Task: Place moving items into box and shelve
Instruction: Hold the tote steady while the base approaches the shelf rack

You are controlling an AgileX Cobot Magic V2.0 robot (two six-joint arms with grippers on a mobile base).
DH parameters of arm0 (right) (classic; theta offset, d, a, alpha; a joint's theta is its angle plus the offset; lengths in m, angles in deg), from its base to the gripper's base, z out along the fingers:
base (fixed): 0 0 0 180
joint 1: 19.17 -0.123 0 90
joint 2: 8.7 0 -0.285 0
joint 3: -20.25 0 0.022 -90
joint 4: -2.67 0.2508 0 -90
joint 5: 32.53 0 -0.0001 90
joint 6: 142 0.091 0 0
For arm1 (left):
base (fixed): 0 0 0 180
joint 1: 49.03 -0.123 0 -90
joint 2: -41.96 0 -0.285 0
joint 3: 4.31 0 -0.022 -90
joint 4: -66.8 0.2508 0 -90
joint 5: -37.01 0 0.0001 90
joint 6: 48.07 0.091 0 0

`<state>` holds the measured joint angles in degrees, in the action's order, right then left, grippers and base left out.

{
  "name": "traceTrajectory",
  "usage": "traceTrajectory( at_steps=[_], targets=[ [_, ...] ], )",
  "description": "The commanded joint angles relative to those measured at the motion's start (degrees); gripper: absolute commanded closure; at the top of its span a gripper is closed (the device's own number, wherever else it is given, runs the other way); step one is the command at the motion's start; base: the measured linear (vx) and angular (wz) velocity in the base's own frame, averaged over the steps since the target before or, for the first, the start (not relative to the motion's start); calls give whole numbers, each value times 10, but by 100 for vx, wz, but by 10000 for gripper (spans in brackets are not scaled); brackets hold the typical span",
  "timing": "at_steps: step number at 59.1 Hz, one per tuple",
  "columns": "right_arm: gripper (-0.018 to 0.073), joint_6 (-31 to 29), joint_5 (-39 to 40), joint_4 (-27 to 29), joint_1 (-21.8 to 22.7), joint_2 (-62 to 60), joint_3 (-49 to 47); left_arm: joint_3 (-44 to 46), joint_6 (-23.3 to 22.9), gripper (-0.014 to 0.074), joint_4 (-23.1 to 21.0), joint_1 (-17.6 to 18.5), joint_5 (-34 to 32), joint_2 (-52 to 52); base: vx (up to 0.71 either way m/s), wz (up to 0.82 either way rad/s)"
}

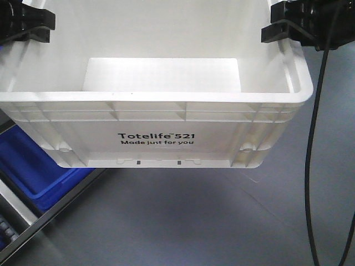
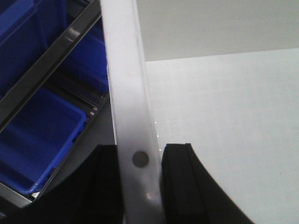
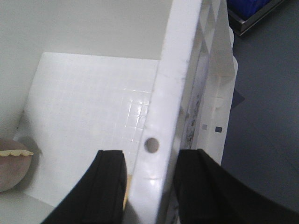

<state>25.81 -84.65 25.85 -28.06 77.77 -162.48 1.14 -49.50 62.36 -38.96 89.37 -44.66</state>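
1. Large white rectangular plastic tote hangs above the grey floor, left end effector and right end effector each clenched on a side rim.
2. Dusty-pink round plush toy sits inside, cornered.
3. An uneven lift could tilt the tote and slip the thin rim grips.

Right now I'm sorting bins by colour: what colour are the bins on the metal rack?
The bins are blue, shown best in the left wrist view.
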Motion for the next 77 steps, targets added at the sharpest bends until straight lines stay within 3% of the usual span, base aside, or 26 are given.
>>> traceTrajectory(
  at_steps=[1,77],
  targets=[
    [572,-19,60,81,-9,-29,-27,26,8,611,-44,10,-80,23,5,35],
    [572,-19,60,81,-9,-29,-27,26,8,610,-44,10,-80,23,-4,31]
  ],
)
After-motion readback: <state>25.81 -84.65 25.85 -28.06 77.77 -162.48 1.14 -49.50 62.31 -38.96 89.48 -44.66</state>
